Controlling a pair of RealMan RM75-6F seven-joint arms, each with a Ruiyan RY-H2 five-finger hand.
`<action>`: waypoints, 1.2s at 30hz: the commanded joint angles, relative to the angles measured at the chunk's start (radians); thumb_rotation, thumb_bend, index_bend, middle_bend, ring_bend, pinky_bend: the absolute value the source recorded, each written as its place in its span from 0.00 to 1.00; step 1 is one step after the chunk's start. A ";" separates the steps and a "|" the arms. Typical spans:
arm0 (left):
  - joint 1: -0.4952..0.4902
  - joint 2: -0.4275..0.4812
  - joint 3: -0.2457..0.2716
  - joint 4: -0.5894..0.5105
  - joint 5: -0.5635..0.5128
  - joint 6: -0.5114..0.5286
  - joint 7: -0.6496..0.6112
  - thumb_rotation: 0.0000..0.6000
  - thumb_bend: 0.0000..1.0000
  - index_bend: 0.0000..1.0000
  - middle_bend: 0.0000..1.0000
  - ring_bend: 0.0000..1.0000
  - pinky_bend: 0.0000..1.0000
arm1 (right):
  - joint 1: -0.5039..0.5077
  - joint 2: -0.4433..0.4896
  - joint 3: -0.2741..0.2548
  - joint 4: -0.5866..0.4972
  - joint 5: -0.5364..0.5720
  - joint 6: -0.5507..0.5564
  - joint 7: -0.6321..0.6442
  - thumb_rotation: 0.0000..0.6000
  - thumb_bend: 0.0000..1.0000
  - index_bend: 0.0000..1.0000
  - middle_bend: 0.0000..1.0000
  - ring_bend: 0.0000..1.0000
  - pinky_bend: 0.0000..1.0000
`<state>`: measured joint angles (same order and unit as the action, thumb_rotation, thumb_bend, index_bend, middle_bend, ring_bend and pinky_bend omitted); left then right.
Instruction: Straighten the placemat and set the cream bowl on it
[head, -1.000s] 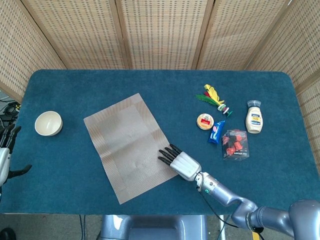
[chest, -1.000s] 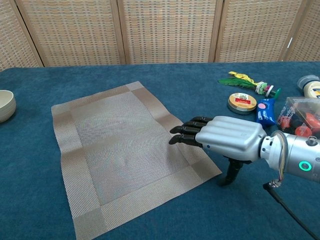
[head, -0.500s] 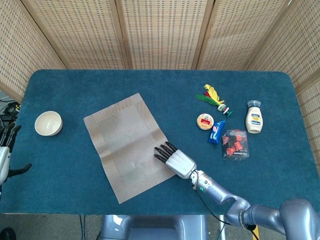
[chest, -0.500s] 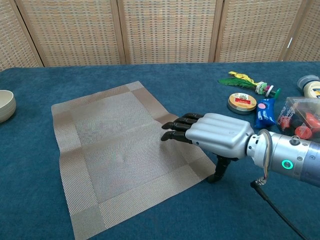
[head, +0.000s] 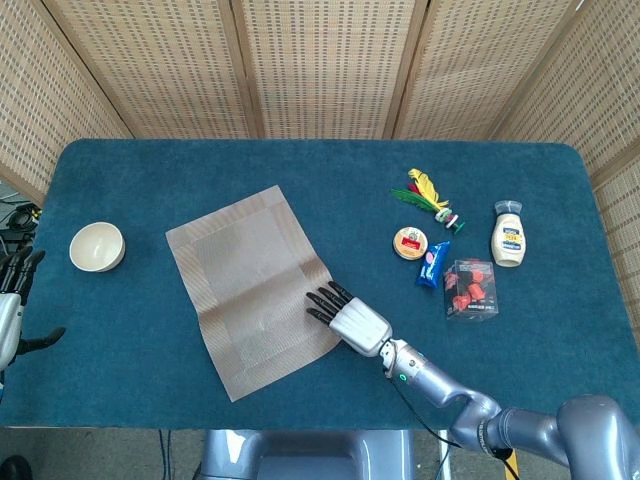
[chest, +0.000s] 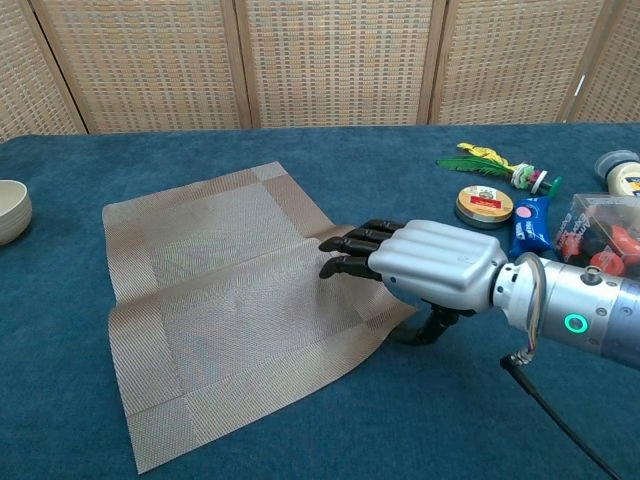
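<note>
Leftmost, our left hand (head: 12, 300) hangs off the table's (head: 120, 380) nine o'clock edge, fingers spread apart and holding nothing; we judge it is parked there until the bowl's turn comes. Just inside that edge, at about ten o'clock of the table, sits the cream bowl (head: 97, 247), upright, empty as far as we can see, and well apart from the mat.

Next comes the placemat (head: 250, 285), lying askew near the table's middle, its long sides running from roughly eleven o'clock toward five rather than square with the table edge. In the chest view a crease crosses it and its near right side looks lifted off the cloth, which we read as the weave buckling under a sideways push.

Our right hand (chest: 425, 268) lies palm down on the mat's four o'clock edge, fingers (chest: 350, 250) stretched flat and close together on the weave, gripping nothing; pressing like this lets us drag and turn the mat instead of pinching it. So we judge straightening is in hand and the bowl step not yet begun.

Farther right, at two to three o'clock, a feathered toy (head: 428, 195), a round tin (head: 409, 243), a blue packet (head: 432, 265), a clear box (head: 470, 289) and a squeeze bottle (head: 508, 236) sit clustered, well clear of the work.
</note>
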<state>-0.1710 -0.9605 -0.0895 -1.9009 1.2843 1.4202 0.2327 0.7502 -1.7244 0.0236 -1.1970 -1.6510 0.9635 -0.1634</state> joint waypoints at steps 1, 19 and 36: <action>0.000 0.000 0.000 0.000 0.001 -0.001 0.000 1.00 0.00 0.00 0.00 0.00 0.00 | 0.006 0.007 -0.006 0.000 0.003 -0.013 -0.006 1.00 0.52 0.22 0.00 0.00 0.00; 0.000 -0.002 0.000 0.004 0.011 -0.004 0.003 1.00 0.00 0.00 0.00 0.00 0.00 | 0.018 0.003 -0.017 0.025 -0.006 0.007 0.003 1.00 0.68 0.68 0.00 0.00 0.00; 0.002 -0.014 0.011 -0.006 0.027 -0.005 0.035 1.00 0.00 0.00 0.00 0.00 0.00 | -0.037 0.340 -0.308 0.011 -0.439 0.390 0.032 1.00 0.65 0.71 0.00 0.00 0.00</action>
<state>-0.1698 -0.9733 -0.0794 -1.9052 1.3103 1.4147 0.2668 0.7302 -1.4674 -0.2219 -1.1984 -2.0144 1.2885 -0.0993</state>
